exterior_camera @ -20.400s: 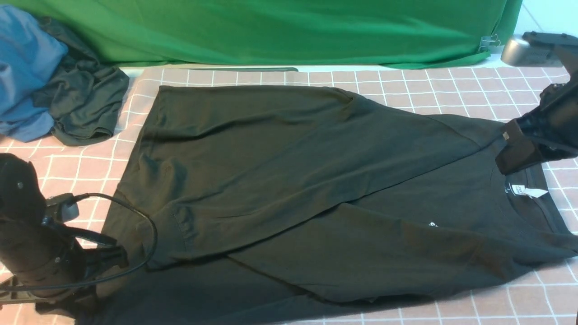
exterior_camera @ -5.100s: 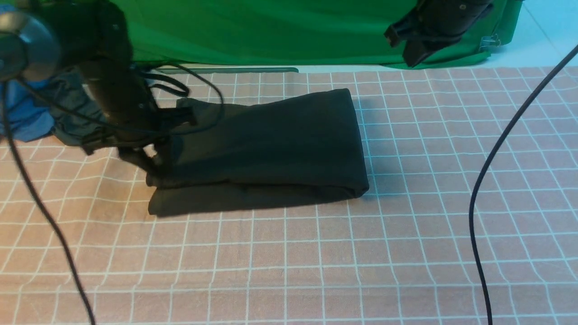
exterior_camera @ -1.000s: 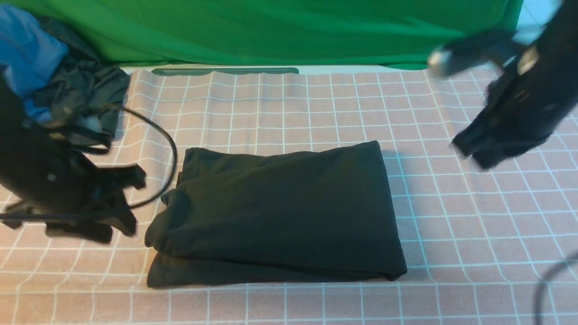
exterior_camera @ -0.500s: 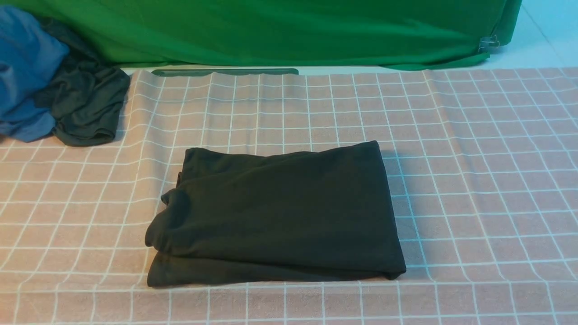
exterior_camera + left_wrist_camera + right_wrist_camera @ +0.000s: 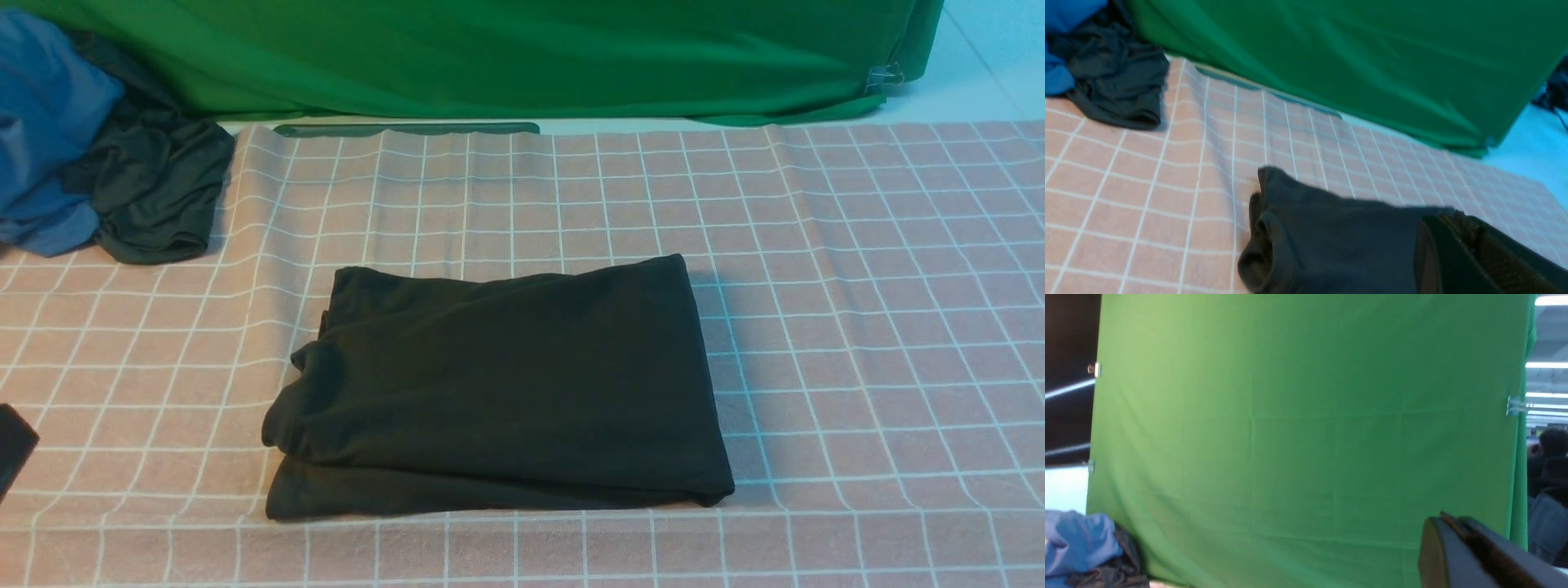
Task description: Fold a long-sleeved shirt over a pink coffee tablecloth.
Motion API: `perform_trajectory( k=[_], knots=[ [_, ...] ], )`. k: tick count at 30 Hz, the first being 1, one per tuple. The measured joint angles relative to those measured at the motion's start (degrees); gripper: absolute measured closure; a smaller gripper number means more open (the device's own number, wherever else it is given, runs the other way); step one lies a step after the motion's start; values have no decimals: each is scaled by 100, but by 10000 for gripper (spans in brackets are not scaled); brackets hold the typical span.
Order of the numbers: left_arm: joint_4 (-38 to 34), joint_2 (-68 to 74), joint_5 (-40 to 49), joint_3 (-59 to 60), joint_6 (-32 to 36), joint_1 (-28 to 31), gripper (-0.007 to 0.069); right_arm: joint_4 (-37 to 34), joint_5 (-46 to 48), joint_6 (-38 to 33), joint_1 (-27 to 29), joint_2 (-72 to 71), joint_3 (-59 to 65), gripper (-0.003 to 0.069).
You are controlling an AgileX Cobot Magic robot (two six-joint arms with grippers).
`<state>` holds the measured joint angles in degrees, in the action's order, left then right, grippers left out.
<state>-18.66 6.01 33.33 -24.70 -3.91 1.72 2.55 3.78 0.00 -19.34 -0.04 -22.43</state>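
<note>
Gridded pink tablecloth (image 5: 857, 327), folded shirt (image 5: 506, 384).

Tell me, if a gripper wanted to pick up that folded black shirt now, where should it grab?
Probably the long-sleeved shirt at its left end, coming in from the robot's left. There the stacked layers show loose, rounded edges lifted off the pink coffee tablecloth, easy to pinch together. The right end is a smooth fold lying flatter.

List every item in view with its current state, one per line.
long-sleeved shirt: folded into a compact rectangle, lying free.
pink coffee tablecloth: spread flat, slightly rippled at its far left.
dark grey garment: crumpled, unfolded.
blue garment: crumpled in a heap.
green cloth: hanging as a backdrop.
left gripper: shut, empty.
right gripper: shut, empty.
</note>
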Motion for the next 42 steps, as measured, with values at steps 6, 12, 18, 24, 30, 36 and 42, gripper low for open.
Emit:
perform_trajectory(
  k=[6, 12, 18, 24, 30, 36, 42],
  knots=[
    [50, 0, -489, 63, 0, 0, 610, 0, -42, 0, 0, -4, 7, 549],
    [371, 0, -518, 63, 0, 0, 610, 0, -42, 0, 0, -11, 7, 524],
    [424, 0, -518, 63, 0, 0, 610, 0, -26, 0, 0, -16, 7, 515],
    [449, 0, -524, 63, 45, 0, 610, 0, -20, 0, 0, -16, 7, 515],
    [382, 5, -1262, 697, 133, 0, 610, 0, -20, 0, 0, -16, 7, 515],
    [1086, -413, -1859, 2186, -350, -345, 610, 0, -17, 0, 0, -16, 7, 513],
    [1081, -590, -1898, 2503, -479, -441, 610, 0, 53, 0, 0, -16, 7, 496]
  ],
)
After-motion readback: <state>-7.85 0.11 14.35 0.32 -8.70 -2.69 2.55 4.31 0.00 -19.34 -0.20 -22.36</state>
